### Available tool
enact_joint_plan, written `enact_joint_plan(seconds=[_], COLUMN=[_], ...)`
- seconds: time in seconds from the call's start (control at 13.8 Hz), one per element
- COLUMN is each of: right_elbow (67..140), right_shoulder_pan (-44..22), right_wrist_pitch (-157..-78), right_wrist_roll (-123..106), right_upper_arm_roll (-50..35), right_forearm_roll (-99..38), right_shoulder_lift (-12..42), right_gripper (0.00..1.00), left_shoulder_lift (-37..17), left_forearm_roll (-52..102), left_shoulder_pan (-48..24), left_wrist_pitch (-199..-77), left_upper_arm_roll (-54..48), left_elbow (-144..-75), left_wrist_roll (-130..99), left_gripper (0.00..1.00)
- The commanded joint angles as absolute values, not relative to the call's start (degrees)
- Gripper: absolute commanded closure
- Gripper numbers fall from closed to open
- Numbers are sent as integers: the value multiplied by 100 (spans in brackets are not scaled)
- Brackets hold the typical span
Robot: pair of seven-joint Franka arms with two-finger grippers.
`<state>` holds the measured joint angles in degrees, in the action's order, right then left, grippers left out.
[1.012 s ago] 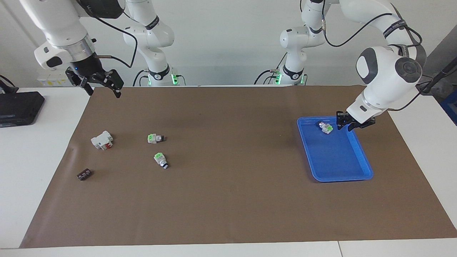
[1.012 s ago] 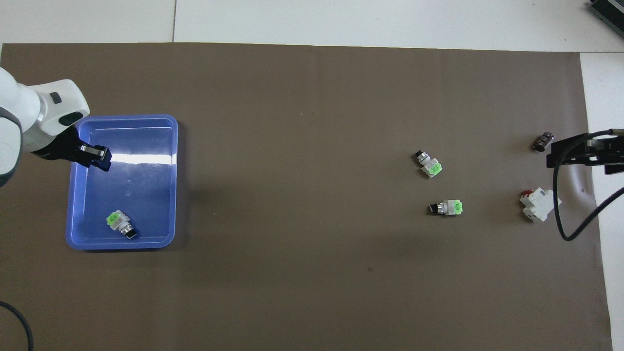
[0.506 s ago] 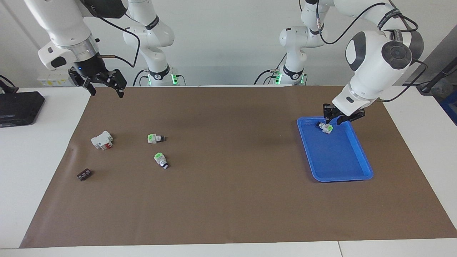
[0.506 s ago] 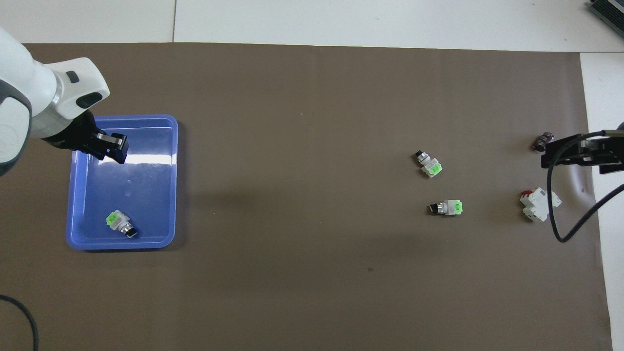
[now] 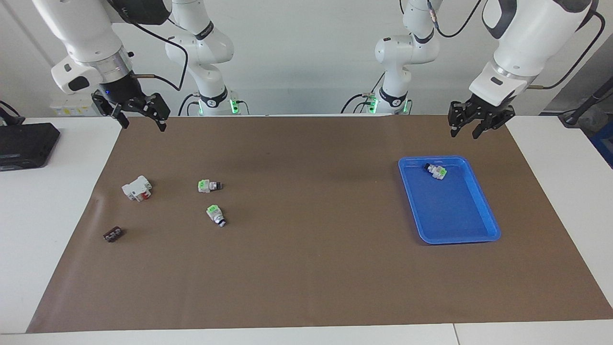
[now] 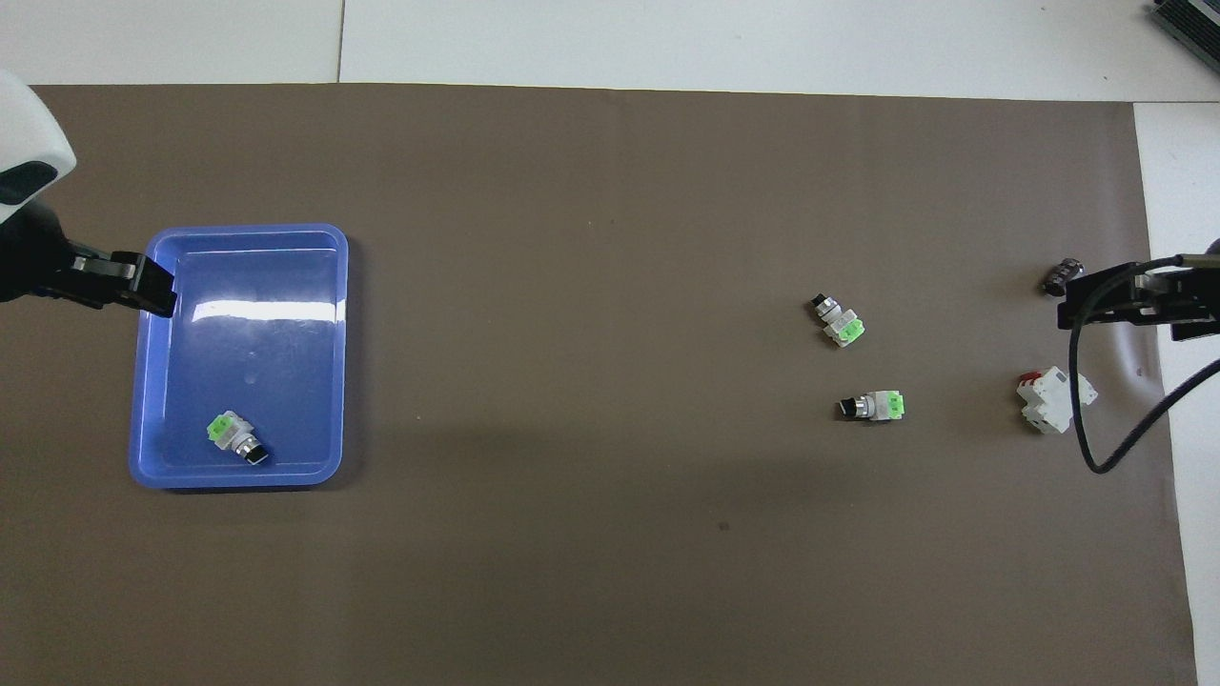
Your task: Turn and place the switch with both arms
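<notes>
Switch (image 5: 436, 170) lies in tray (image 5: 479, 230), at the end nearest the robots; left claw (image 5: 480, 125) raised, empty, jaws apart; right claw (image 5: 138, 115) wide, waiting; risk: tray rim clipped if a claw is lowered again.

Left pincer (image 6: 143, 286) partly cut by the overhead view's edge, right pincer (image 6: 1134, 297) likewise, small dark part (image 5: 113, 234) near the counter's corner too small to identify
</notes>
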<state>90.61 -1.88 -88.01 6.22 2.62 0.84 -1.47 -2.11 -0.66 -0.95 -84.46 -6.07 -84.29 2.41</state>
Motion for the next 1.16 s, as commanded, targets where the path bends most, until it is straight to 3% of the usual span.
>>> enact_joint_plan(seconds=[0.0,1.08], right_elbow=[9202,9264], right_shoulder_pan=[-176,-149], right_wrist_pitch=[-8859,-8657], right_wrist_roll=[563,580], right_upper_arm_roll=[281,272], right_forearm_roll=[97,114], right_shoulder_lift=[-255,-299], right_gripper=[0,0], left_shoulder_lift=[-44,26], left_forearm_roll=[9,9], left_shoulder_pan=[17,229], left_wrist_pitch=[-8534,-9176], left_upper_arm_roll=[-589,-589], left_elbow=[-8745,-9026], left_wrist_roll=[18,26], left_gripper=[0,0])
